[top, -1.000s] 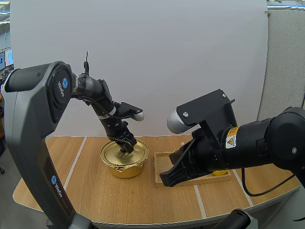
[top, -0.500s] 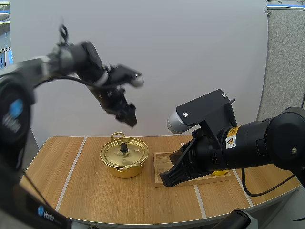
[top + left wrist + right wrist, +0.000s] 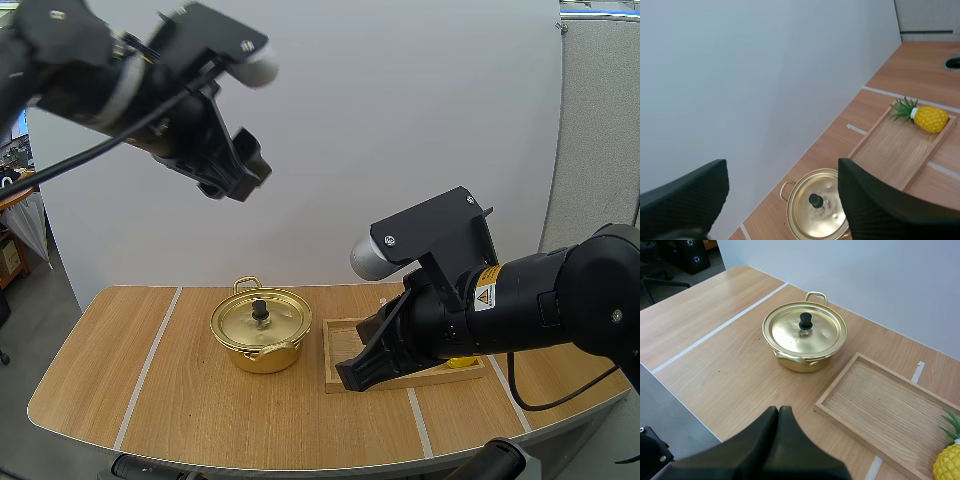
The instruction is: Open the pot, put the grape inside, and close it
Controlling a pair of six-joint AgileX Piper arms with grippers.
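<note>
A golden pot (image 3: 261,338) sits closed on the table (image 3: 200,420), its lid (image 3: 805,334) seated flat and the black knob (image 3: 805,320) standing free at the centre, with nothing touching it. High above the pot and well apart from it hangs the left gripper (image 3: 236,178), its two black fingers (image 3: 875,207) spread wide and empty, the pot framed far below between them. The right gripper (image 3: 779,415) hovers low over the near edge of the table, just in front of the wooden tray (image 3: 885,400), jaws pressed together into one dark wedge and holding nothing. The fruit left in view, a small yellow pineapple (image 3: 931,118) rather than a grape, lies on its side at the end of the tray farthest from the pot, beside the tray's rim. By the look of things the job is done: the lid is on, no grape is in sight outside the pot, and neither arm has a grip on anything. Lifting the lid, moving the fruit across into the pot and setting the lid back all appear to lie behind
</note>
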